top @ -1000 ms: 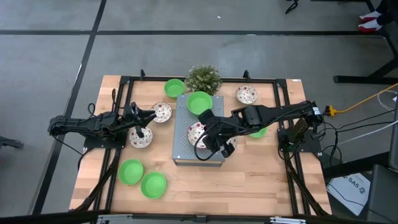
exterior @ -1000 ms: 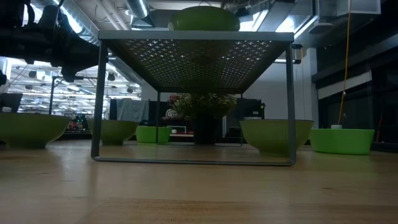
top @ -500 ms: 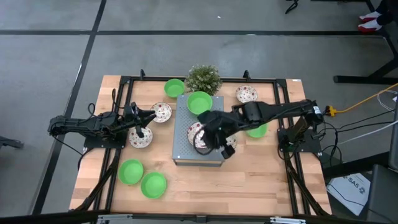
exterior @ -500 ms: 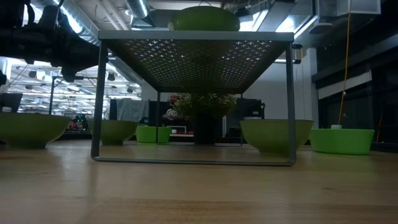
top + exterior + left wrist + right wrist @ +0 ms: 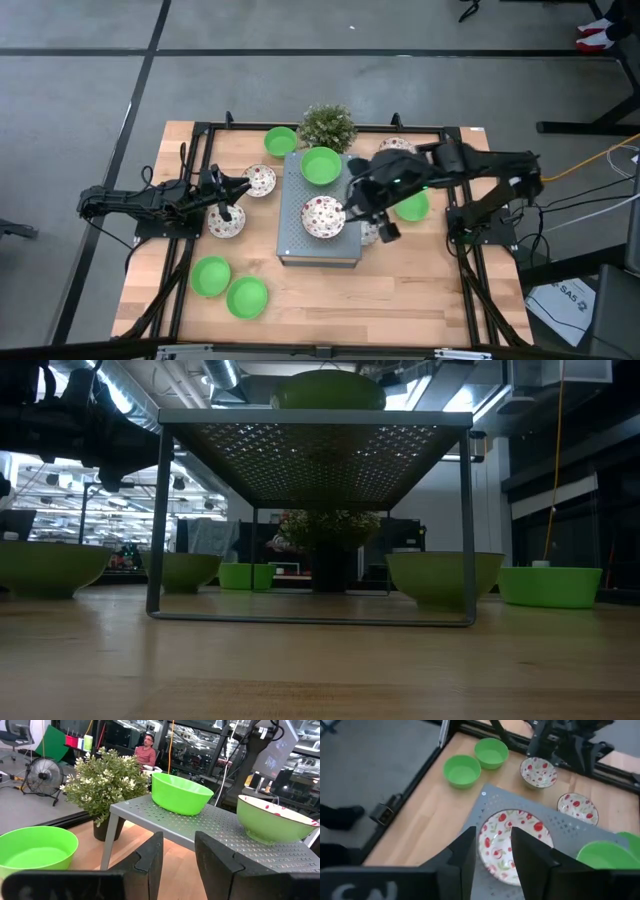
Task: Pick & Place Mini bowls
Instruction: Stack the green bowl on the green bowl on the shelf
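mini bowls: from above, a speckled bowl [image 5: 324,217] sits on the grey perforated stand [image 5: 292,240] beside a green bowl [image 5: 321,165] (others ring the table), while the right wrist view shows the right gripper [image 5: 491,851] parted and empty above it, the left gripper [image 5: 177,852] likewise open, holding nothing.

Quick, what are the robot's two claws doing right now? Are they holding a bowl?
Left gripper: open, holding nothing, waiting at the table's left side.
Right gripper: open, empty, above the speckled bowl on the grey rack.
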